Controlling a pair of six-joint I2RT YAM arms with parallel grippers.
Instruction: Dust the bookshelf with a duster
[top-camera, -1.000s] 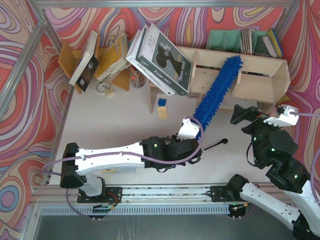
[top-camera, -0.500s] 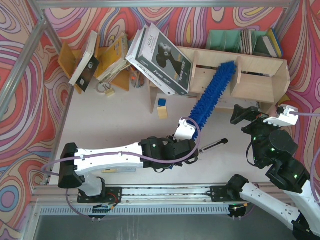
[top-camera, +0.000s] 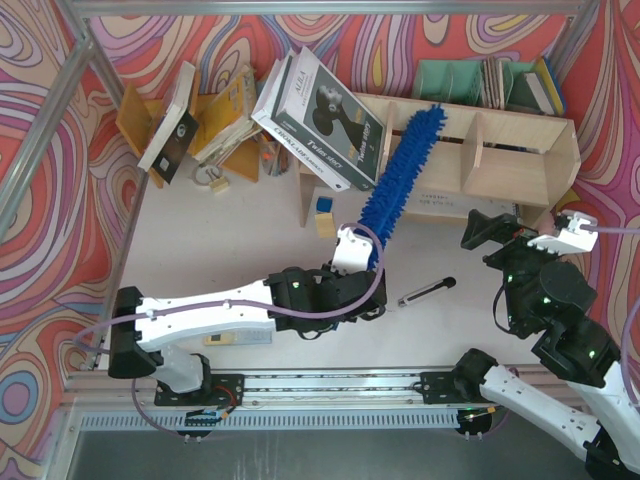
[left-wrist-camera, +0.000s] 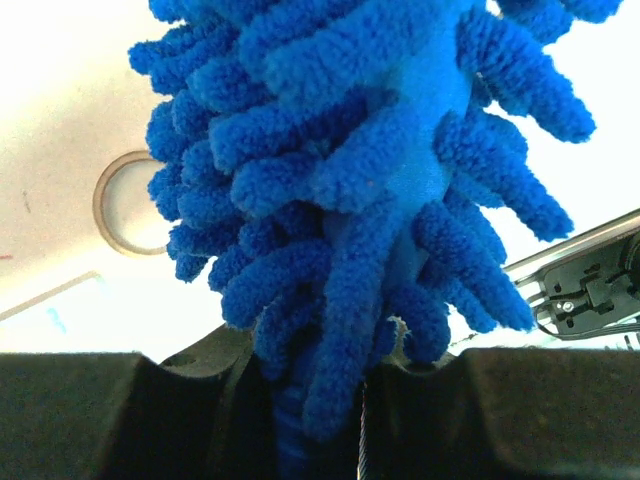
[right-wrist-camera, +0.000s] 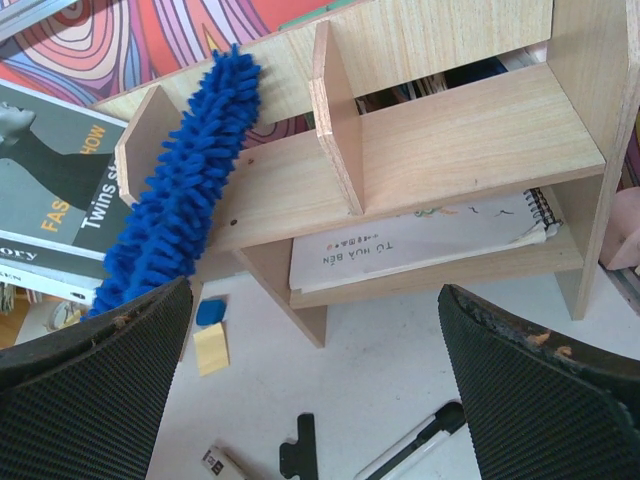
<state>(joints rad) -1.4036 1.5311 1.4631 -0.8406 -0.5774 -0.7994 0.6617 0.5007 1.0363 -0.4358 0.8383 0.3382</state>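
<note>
Left hand (top-camera: 358, 268) is clamped hard on the thin handle of the duster (top-camera: 400, 172), right below the fluff. Right hand (top-camera: 488, 228) sits at 3 o'clock, jaws spread wide, holding nothing, facing the shelf.

Room: swirled red-and-purple backdrop (top-camera: 60, 150) on three sides, metal frame posts (top-camera: 45, 140).
Worktop (top-camera: 250, 230): pale, matte, some clutter.
Bookshelf (top-camera: 520, 165): at 1 o'clock, bare plywood, two tiers, upright dividers. A notebook (right-wrist-camera: 420, 240) lies on the lower tier.
Books (top-camera: 320, 125): large, leaning at its left end, 12 o'clock.
Duster: runs from the left hand toward 1 o'clock, head across the upper tier's left bay, tip at the back edge. Judged light, soft and floppy. The fibres give, so only the handle offers a firm hold, and gripping close to the head limits sag.
Knife (top-camera: 425, 292): small, on the worktop, 4 o'clock from the left hand, apart.
</note>
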